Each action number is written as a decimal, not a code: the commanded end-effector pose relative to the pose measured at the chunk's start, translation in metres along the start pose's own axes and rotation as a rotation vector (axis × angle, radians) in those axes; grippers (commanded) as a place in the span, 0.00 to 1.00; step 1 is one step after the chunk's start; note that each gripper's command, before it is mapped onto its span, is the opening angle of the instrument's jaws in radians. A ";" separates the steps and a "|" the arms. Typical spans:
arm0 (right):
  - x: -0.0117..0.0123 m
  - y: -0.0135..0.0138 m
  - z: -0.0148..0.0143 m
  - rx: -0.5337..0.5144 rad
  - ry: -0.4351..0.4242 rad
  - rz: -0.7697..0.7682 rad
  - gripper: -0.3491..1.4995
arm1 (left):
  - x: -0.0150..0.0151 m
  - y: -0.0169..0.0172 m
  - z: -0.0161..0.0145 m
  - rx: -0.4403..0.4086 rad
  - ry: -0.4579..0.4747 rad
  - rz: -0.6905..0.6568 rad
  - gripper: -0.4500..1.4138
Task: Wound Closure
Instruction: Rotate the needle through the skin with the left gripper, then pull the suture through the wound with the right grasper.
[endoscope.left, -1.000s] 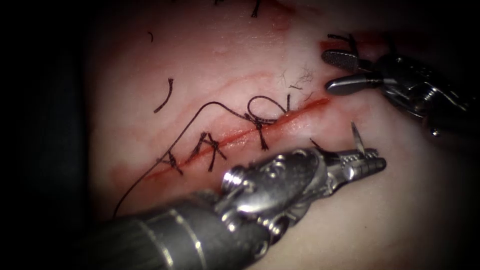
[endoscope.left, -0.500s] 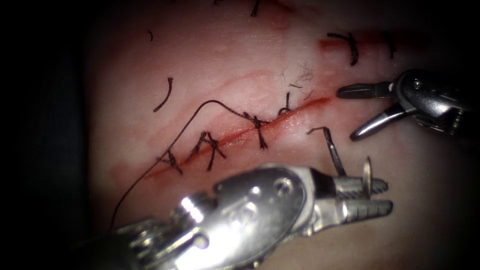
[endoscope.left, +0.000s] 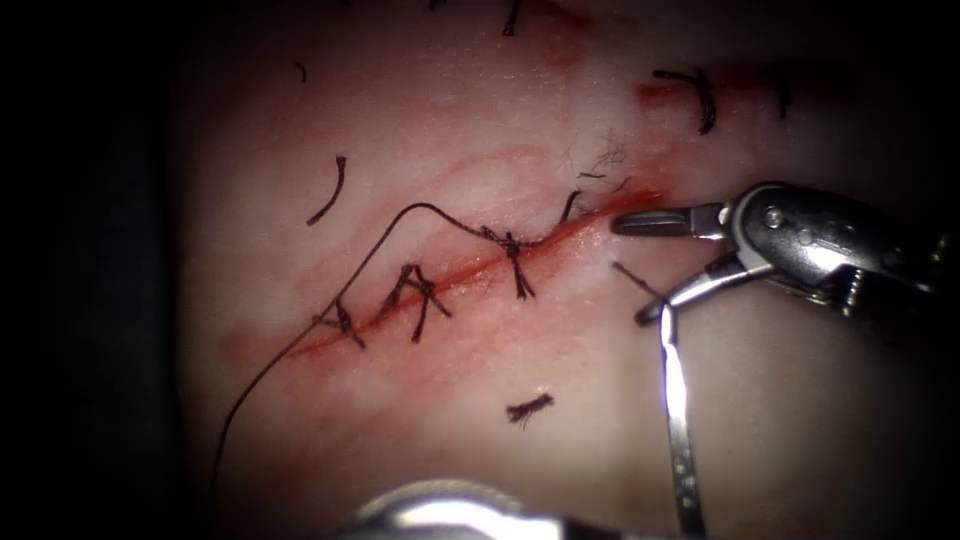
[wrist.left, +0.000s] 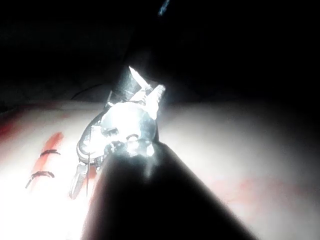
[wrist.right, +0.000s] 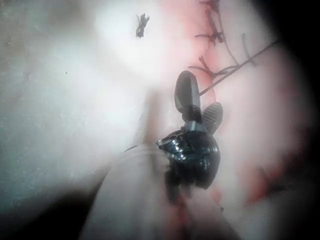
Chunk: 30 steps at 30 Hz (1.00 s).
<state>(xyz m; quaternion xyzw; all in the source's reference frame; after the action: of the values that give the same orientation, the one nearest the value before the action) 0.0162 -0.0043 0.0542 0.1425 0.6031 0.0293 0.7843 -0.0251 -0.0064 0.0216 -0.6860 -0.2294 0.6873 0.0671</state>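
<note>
Three knotted stitches (endoscope.left: 415, 295) sit along the cut (endoscope.left: 600, 215) in the endoscope view, with a short cut end of thread (endoscope.left: 530, 408) lying loose on the tissue (endoscope.left: 400, 130) below them. To the right of the cut the needle (endoscope.left: 672, 400) stands clear of the tissue. A strand of thread (endoscope.left: 635, 280) runs from its upper end back to the tissue. The right gripper (endoscope.left: 630, 270) is spread wide and grasps nothing, its lower jaw just beside that upper end.

From the left wrist we see the left gripper (wrist.left: 150, 92) clenched on the needle (wrist.left: 135, 75) — where along its curve we cannot tell.

From the right wrist, the right gripper (wrist.right: 200, 102) gapes over the cut, near the thread (wrist.right: 235, 67).

We judge a fourth stitch is under way, the needle already through. The next move calls for a steady needle and a clean bite — thread or needle, not tissue.
</note>
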 end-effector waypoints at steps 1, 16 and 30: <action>-0.0005 0.0006 0.0013 -0.003 0.000 -0.005 0.78 | 0.0001 -0.0005 0.0002 -0.007 -0.003 0.008 0.05; -0.0027 0.0004 0.0018 0.001 -0.040 -0.026 0.00 | -0.0010 -0.0004 0.0002 -0.021 -0.016 0.019 0.05; -0.0021 -0.0039 0.0009 0.057 -0.271 0.052 0.00 | -0.0034 -0.0012 -0.0022 -0.001 -0.035 0.033 0.05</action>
<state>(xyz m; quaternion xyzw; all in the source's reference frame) 0.0153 -0.0089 0.0552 0.1815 0.4850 0.0177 0.8553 -0.0221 -0.0069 0.0260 -0.6739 -0.2185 0.7042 0.0476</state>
